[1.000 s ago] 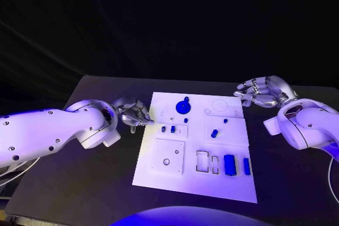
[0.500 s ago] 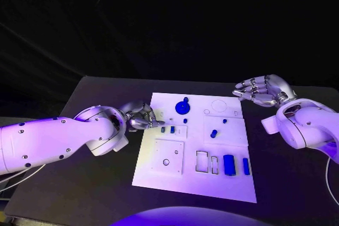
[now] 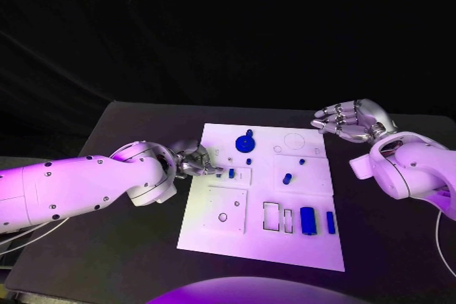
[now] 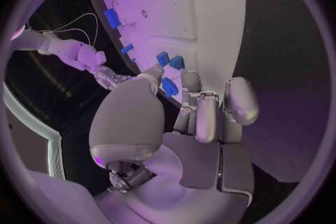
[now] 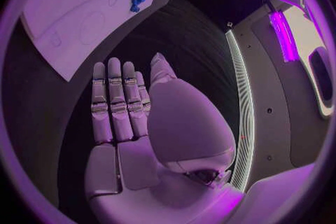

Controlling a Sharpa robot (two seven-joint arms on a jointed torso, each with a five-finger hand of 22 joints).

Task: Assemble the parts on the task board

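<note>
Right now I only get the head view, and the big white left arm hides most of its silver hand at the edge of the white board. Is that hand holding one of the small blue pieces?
Observer: The left wrist view shows a small blue piece right between the thumb tip and fingertips of the left hand, at the edge of the white task board. It is not pinched but lying on the board.
Operator: And the right hand? It looks open to me.
Observer: In the right wrist view the right hand has its fingers straight and side by side, with nothing in them. It is over the black table beside the board.
</note>
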